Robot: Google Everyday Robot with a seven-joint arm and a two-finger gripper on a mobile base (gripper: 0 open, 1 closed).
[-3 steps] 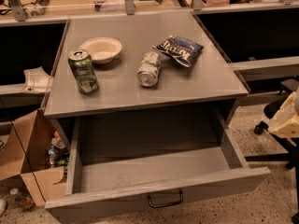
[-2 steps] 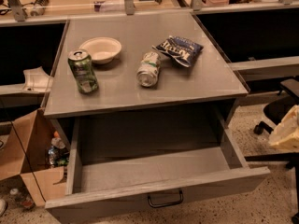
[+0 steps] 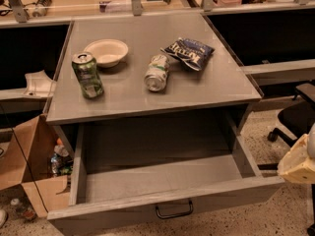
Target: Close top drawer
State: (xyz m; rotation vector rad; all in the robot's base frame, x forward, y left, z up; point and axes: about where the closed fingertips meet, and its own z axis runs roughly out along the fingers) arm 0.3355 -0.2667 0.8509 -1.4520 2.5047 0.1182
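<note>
The top drawer (image 3: 162,181) of the grey cabinet stands pulled far out toward me. Its deep grey tray holds nothing. Its flat front (image 3: 118,218) runs along the bottom of the camera view, with a small dark loop handle (image 3: 174,211) at its middle. My gripper (image 3: 298,163) is a cream-coloured shape at the right edge. It hangs just right of the drawer's front right corner (image 3: 275,183), close to it; I cannot tell whether they touch.
On the cabinet top (image 3: 216,85) are a green can (image 3: 87,75) upright, a white bowl (image 3: 106,51), a can lying on its side (image 3: 156,73) and a dark chip bag (image 3: 189,52). A cardboard box (image 3: 34,166) stands on the floor at left. A black chair (image 3: 295,117) stands at right.
My gripper has moved down along the right edge, from level with the cabinet top's edge to near the drawer's front right corner. The drawer has not moved.
</note>
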